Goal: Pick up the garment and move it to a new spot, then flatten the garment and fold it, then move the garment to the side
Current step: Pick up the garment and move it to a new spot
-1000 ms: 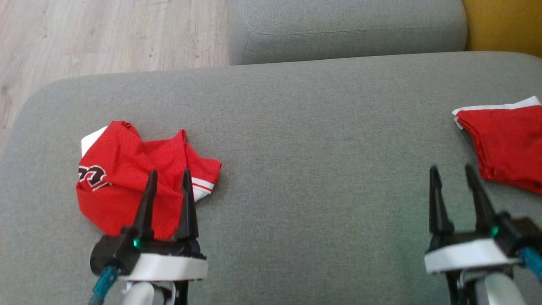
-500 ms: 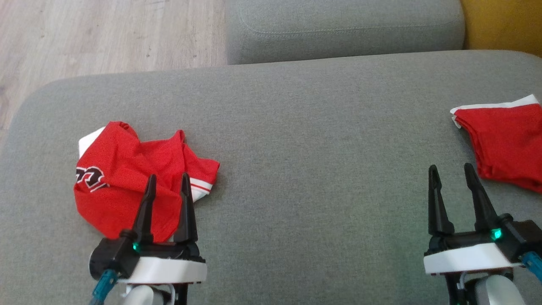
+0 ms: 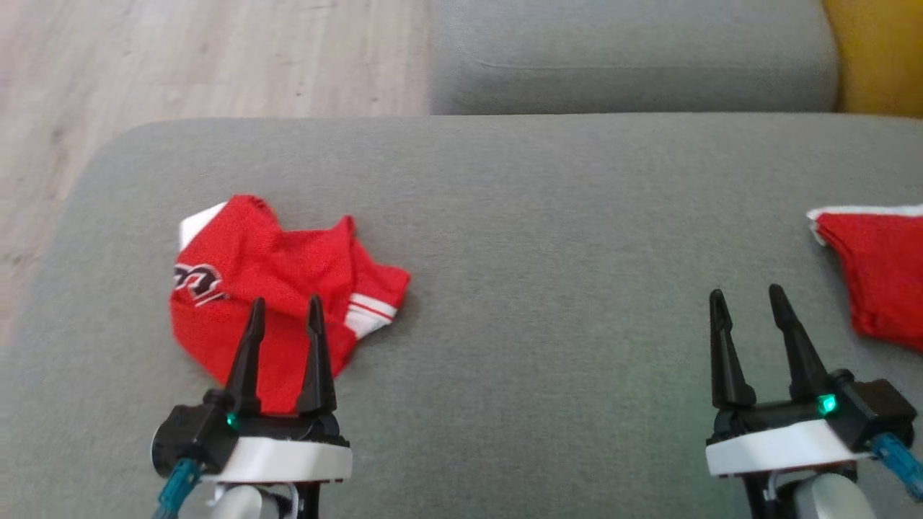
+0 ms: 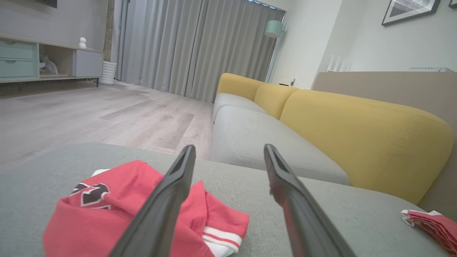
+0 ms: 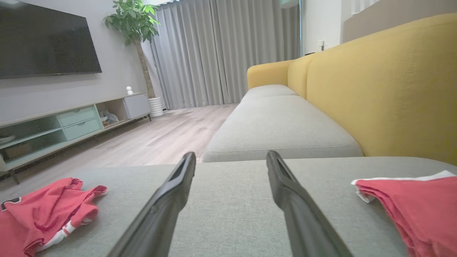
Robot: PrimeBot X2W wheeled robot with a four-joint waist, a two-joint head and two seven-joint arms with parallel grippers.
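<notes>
The crumpled red jersey (image 3: 281,263) is seen heaped at the left of the grey sofa cushion (image 3: 548,238), just ahead of the left gripper (image 3: 285,306), which is held open and empty, as is the right gripper (image 3: 746,295). It is judged light, limp and slippery; a raised fold near the striped hem is best pinched. Its black-and-white lettering (image 3: 196,277) cannot be read.

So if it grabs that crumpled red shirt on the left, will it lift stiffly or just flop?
Probably flop: the red shirt lies bunched in soft folds, so it should drape from wherever it is pinched. It looks like thin mesh, so likely light. On the woven grey cushion, a push would likely bunch it further rather than slide it.
</notes>
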